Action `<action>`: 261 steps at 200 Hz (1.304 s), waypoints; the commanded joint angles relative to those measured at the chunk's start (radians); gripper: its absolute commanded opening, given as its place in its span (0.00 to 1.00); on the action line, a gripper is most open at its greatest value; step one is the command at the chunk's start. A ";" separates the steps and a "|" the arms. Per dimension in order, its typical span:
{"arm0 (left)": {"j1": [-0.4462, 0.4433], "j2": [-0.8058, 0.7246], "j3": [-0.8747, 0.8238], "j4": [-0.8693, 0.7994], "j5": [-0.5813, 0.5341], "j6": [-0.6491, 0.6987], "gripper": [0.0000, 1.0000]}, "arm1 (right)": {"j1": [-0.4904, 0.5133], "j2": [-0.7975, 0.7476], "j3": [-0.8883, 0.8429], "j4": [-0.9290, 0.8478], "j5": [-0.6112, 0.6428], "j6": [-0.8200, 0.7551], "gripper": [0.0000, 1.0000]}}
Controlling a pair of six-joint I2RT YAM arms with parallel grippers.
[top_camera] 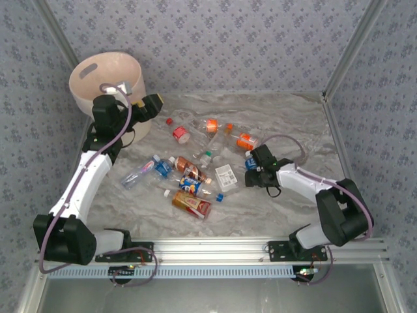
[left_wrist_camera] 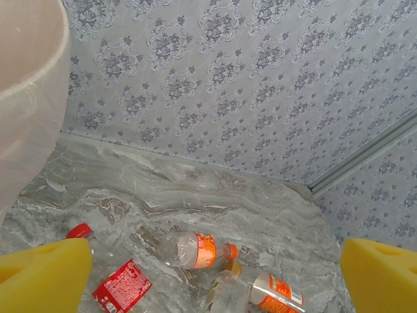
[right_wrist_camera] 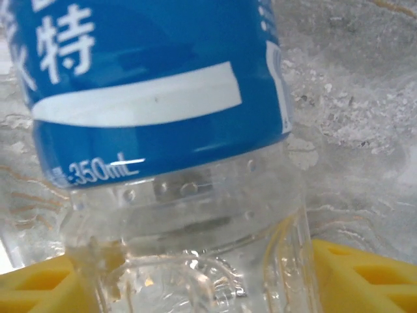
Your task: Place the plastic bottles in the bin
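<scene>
1. Closest to the lens, in the right wrist view: blue-label bottle [right_wrist_camera: 156,98], clear body pinched between the yellow pads [right_wrist_camera: 365,274] of the right gripper [right_wrist_camera: 195,280], touching on both sides.
2. Top view, lower right of centre: same gripper low on the marbled table [top_camera: 287,124], at the edge of the scattered plastic bottles [top_camera: 195,173] (label print unreadable from there).
3. Upper left of the top view: bin [top_camera: 81,98], upright; left gripper [top_camera: 148,104] just beside its rim.
4. Through the left wrist view: spread wide, holding nothing; orange-label bottle [left_wrist_camera: 192,251] and red-label bottle [left_wrist_camera: 120,287] lying on the table below, bin wall along the left edge.
</scene>
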 commanded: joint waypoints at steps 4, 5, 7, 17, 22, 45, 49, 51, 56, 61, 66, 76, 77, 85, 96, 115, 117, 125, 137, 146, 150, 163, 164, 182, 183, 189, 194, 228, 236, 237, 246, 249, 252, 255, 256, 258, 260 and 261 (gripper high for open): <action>-0.012 0.001 0.012 0.010 0.036 0.023 0.98 | 0.018 -0.083 0.000 -0.014 0.020 -0.029 0.65; -0.012 0.001 0.013 0.010 0.038 0.023 0.98 | 0.018 -0.085 0.000 -0.014 0.020 -0.030 0.64; -0.014 0.001 0.014 0.009 0.040 0.024 0.98 | 0.018 -0.089 0.001 -0.014 0.021 -0.032 0.64; -0.021 0.001 0.014 0.001 0.050 0.029 0.98 | 0.023 -0.112 0.005 -0.008 0.022 -0.046 0.62; -0.025 0.001 0.015 -0.004 0.057 0.032 0.98 | 0.028 -0.131 0.007 0.004 0.021 -0.058 0.61; -0.056 0.002 0.018 -0.029 0.092 0.046 0.98 | 0.051 -0.196 -0.006 0.086 0.003 -0.089 0.56; -0.065 0.003 0.018 -0.030 0.094 0.047 0.98 | 0.055 -0.205 -0.008 0.109 -0.002 -0.094 0.55; -0.068 0.003 0.018 -0.032 0.095 0.047 0.98 | 0.054 -0.210 -0.010 0.119 -0.004 -0.094 0.55; -0.080 0.005 0.018 -0.032 0.099 0.051 0.98 | 0.058 -0.220 -0.013 0.144 -0.008 -0.099 0.55; -0.092 0.007 0.019 -0.035 0.103 0.055 0.98 | 0.061 -0.228 -0.013 0.168 -0.013 -0.102 0.55; -0.105 0.010 0.020 -0.038 0.105 0.057 0.98 | 0.064 -0.234 -0.015 0.191 -0.020 -0.106 0.55; -0.132 0.020 0.023 -0.043 0.104 0.055 0.98 | 0.068 -0.241 -0.018 0.249 -0.039 -0.117 0.55; -0.134 0.021 0.022 -0.042 0.105 0.053 0.98 | 0.070 -0.242 -0.018 0.254 -0.040 -0.117 0.55; -0.157 0.033 0.019 -0.033 0.104 0.040 0.98 | 0.076 -0.244 -0.022 0.318 -0.060 -0.120 0.55; -0.188 0.056 0.017 -0.012 0.111 0.018 0.98 | 0.084 -0.242 -0.030 0.406 -0.095 -0.121 0.55; -0.240 0.116 0.032 0.012 0.128 -0.012 0.98 | 0.096 -0.225 -0.044 0.556 -0.169 -0.115 0.56; -0.246 0.123 0.036 0.013 0.130 -0.015 0.98 | 0.097 -0.222 -0.045 0.566 -0.176 -0.115 0.56; -0.265 0.150 0.048 0.022 0.132 -0.025 0.98 | 0.102 -0.212 -0.045 0.608 -0.187 -0.113 0.56; -0.291 0.190 0.060 0.044 0.125 -0.049 0.98 | 0.108 -0.193 -0.048 0.670 -0.206 -0.112 0.56; -0.305 0.220 0.062 0.071 0.118 -0.076 0.98 | 0.112 -0.179 -0.049 0.711 -0.218 -0.110 0.56; -0.308 0.231 0.064 0.085 0.117 -0.092 0.98 | 0.114 -0.172 -0.050 0.728 -0.228 -0.109 0.56; -0.317 0.271 0.065 0.140 0.125 -0.146 0.98 | 0.120 -0.145 -0.045 0.758 -0.260 -0.104 0.56; -0.318 0.273 0.065 0.143 0.126 -0.151 0.98 | 0.121 -0.144 -0.044 0.759 -0.262 -0.103 0.56; -0.326 0.320 0.079 0.195 0.164 -0.185 0.98 | 0.132 -0.112 -0.034 0.765 -0.266 -0.093 0.56; -0.327 0.322 0.081 0.195 0.165 -0.185 0.98 | 0.133 -0.110 -0.034 0.766 -0.267 -0.093 0.56; -0.330 0.334 0.091 0.192 0.174 -0.182 0.98 | 0.137 -0.101 -0.032 0.773 -0.272 -0.090 0.56; -0.332 0.342 0.101 0.187 0.178 -0.178 0.98 | 0.141 -0.093 -0.032 0.779 -0.273 -0.088 0.56; -0.353 0.362 0.132 0.117 0.138 -0.121 0.95 | 0.160 -0.043 -0.010 0.801 -0.299 -0.072 0.57; -0.359 0.363 0.138 0.086 0.103 -0.107 0.94 | 0.165 -0.032 -0.004 0.810 -0.308 -0.071 0.57; -0.359 0.363 0.138 0.082 0.099 -0.107 0.94 | 0.165 -0.030 -0.003 0.811 -0.309 -0.071 0.57; -0.363 0.366 0.138 0.066 0.073 -0.099 0.93 | 0.169 -0.020 0.004 0.817 -0.324 -0.071 0.57; -0.363 0.366 0.138 0.063 0.070 -0.098 0.92 | 0.170 -0.016 0.009 0.814 -0.326 -0.068 0.57; -0.364 0.367 0.139 0.062 0.068 -0.098 0.92 | 0.171 -0.013 0.012 0.812 -0.328 -0.068 0.57; -0.365 0.369 0.140 0.061 0.068 -0.098 0.91 | 0.172 -0.010 0.015 0.811 -0.329 -0.067 0.57; -0.365 0.369 0.141 0.060 0.069 -0.098 0.91 | 0.173 -0.009 0.016 0.811 -0.328 -0.067 0.57; -0.365 0.370 0.141 0.059 0.070 -0.097 0.90 | 0.174 -0.007 0.017 0.811 -0.328 -0.067 0.57; -0.365 0.371 0.142 0.057 0.071 -0.096 0.90 | 0.174 -0.005 0.018 0.811 -0.328 -0.067 0.57; -0.366 0.373 0.143 0.056 0.071 -0.095 0.90 | 0.175 -0.004 0.019 0.811 -0.328 -0.067 0.57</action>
